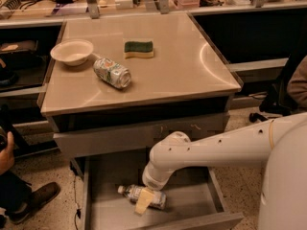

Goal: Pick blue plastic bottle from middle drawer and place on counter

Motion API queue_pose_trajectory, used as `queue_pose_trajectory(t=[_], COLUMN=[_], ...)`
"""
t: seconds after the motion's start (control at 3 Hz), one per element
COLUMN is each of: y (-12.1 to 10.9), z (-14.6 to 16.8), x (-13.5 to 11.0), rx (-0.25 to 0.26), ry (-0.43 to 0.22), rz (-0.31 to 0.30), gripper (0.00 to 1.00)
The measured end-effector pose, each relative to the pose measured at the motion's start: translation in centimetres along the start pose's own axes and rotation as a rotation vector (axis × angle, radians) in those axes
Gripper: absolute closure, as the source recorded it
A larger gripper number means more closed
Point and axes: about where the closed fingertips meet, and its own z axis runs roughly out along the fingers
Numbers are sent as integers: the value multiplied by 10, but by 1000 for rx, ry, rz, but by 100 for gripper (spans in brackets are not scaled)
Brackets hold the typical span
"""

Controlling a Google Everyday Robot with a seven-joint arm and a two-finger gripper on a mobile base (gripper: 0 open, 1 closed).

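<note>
Counter (182, 71) was the tan square top over the grey cabinet. On the counter: white bowl (72, 51) at the back left, green and yellow sponge (139, 49) back centre, green-patterned can (112, 72) on its side just in front of and right of the bowl, near but not touching it. Right half of the counter held nothing that could be made out.

Below the counter's front edge, a scratched-front drawer (139, 135) was shut. Under that, the middle drawer (192, 200) was pulled out toward the camera, grey flat bottom showing.

Blue plastic bottle (132, 192) lay on its side in the middle drawer, below the counter's front centre, white cap pointing left. White arm (211, 150) came in from the right, bent at the elbow below the counter's front edge, and reached down into the drawer. Gripper (145, 200) was right on the bottle, a yellowish part of it crossing the bottle's front. Clamped or loose: cannot tell.

A dark shoe (36, 200) on the floor, left of the drawer, below the counter's left side.
</note>
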Motion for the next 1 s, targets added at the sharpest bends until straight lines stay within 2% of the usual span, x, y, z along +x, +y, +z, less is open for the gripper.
queue_pose_trajectory(t=[0.33, 1.0], y=[-12, -14], z=[39, 93], x=[3, 24], rx=[-10, -41], ry=[-40, -51], rz=[39, 121], gripper=[0, 0])
